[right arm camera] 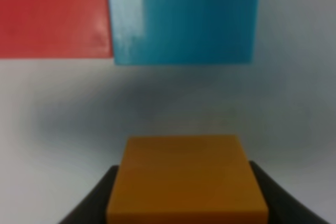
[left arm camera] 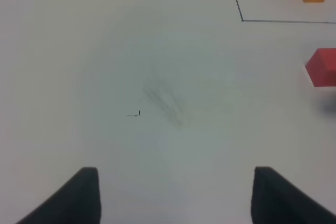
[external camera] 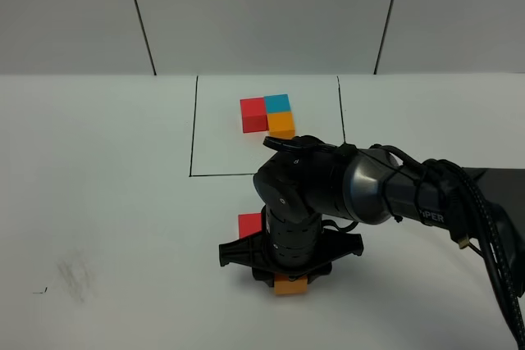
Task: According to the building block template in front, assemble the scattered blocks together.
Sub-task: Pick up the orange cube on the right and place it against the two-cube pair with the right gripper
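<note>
Placement time for us: right hand (right arm camera: 184,203) is pinching the orange block (right arm camera: 186,179) just short of the red block (right arm camera: 55,14) and blue block (right arm camera: 184,17) (left hand (left arm camera: 176,195) spread, idle), so next we'd nudge it under blue like the template (external camera: 268,115).

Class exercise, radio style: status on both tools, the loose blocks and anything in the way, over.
Right tool shut on orange block. Left tool open, empty. Red block and blue block side by side, gap ahead of orange. Template untouched; path clear.
</note>
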{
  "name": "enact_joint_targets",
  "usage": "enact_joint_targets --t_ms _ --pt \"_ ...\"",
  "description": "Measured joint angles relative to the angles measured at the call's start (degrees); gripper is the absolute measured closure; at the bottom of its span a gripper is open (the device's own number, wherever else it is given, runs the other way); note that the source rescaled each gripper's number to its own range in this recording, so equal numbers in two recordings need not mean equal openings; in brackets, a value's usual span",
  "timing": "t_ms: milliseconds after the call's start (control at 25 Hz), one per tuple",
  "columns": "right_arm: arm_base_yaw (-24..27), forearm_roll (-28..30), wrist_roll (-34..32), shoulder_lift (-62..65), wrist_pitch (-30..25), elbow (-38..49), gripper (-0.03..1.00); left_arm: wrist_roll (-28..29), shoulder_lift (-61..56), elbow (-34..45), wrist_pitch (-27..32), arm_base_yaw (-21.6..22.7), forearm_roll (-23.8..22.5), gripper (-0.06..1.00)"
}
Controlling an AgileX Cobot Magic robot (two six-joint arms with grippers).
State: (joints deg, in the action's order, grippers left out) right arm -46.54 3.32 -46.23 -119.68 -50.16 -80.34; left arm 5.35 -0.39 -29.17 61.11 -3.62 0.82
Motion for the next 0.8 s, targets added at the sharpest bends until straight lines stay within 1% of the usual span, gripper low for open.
enact_joint_targets --t_ms 160,440,800 --pt "0.2 0.5 0.0 -0.5 0.4 0.0 0.95 0.0 0.0 0.0 0.0 0.0 0.0 -0.02" --pt "1.1 -2.5 2.0 -2.9 0.9 0.0 0.95 0.0 0.0 0.0 0.0 0.0 0.0 -0.02" --pt "1.3 -2.8 2.6 -3.4 1.3 0.0 0.95 0.0 0.0 0.0 0.0 0.0 0.0 -0.02"
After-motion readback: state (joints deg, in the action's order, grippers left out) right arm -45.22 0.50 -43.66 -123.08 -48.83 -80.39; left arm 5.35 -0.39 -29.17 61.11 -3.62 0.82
